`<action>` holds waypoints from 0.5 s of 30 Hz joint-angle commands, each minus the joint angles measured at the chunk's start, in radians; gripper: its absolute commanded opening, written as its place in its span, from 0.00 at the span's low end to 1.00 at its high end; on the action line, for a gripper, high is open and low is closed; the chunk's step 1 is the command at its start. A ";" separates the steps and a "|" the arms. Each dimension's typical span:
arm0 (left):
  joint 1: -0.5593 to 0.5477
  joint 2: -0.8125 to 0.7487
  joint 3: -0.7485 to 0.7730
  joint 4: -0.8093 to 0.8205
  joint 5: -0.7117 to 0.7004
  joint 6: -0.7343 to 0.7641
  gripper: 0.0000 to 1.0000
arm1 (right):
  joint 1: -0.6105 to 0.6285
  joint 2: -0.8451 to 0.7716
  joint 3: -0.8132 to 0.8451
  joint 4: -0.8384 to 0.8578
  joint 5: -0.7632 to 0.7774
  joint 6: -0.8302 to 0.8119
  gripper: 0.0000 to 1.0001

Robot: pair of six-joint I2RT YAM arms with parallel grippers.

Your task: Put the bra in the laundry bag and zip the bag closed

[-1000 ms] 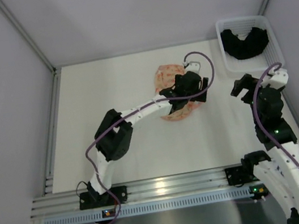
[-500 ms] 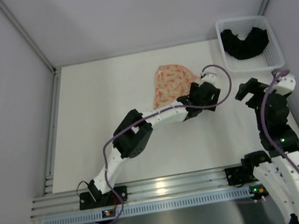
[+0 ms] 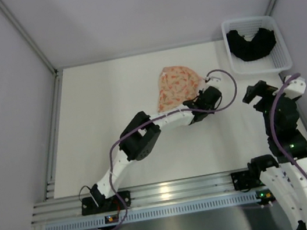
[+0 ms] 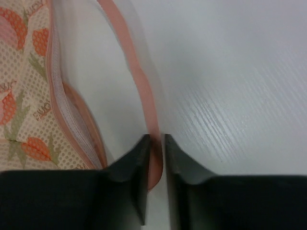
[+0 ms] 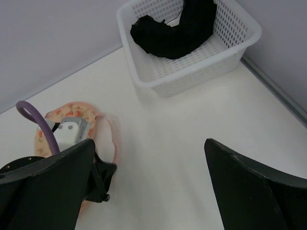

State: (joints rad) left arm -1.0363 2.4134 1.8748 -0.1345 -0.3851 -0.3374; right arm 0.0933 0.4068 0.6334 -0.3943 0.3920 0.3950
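L end effector (image 4: 154,155) pinched narrow on pink strap (image 4: 140,79) of laundry bag (image 3: 177,85), flat on worktop (image 3: 104,99). R end effector (image 5: 148,187) wide, empty. Black bra (image 5: 175,26) in basket (image 5: 201,67).

Bright, even light, soft shadows; the left hand (image 4: 155,140) looks slightly blurred up close.
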 commanded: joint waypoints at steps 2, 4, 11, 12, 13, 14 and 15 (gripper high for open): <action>0.004 0.003 0.040 0.027 -0.034 -0.015 0.00 | -0.010 -0.005 0.045 0.000 0.021 -0.001 0.99; 0.010 -0.008 0.037 0.026 -0.025 -0.023 0.00 | -0.010 0.000 0.040 0.000 0.024 0.001 0.99; 0.048 -0.152 -0.003 0.073 0.095 -0.049 0.00 | -0.012 0.032 0.012 0.035 -0.082 0.031 0.99; 0.053 -0.187 -0.008 0.076 0.101 -0.048 0.00 | -0.012 0.038 -0.001 0.041 -0.099 0.041 0.99; 0.058 -0.206 -0.012 0.081 0.106 -0.046 0.00 | -0.012 0.047 -0.008 0.057 -0.113 0.056 0.99; 0.061 -0.227 -0.020 0.087 0.109 -0.052 0.00 | -0.010 0.049 -0.014 0.066 -0.140 0.061 1.00; 0.071 -0.270 -0.049 0.096 0.115 -0.058 0.00 | -0.010 0.053 -0.023 0.075 -0.153 0.067 0.99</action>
State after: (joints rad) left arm -0.9848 2.3257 1.8469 -0.1307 -0.3027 -0.3717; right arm 0.0933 0.4442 0.6270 -0.3790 0.3187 0.4252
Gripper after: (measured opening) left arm 0.013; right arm 0.993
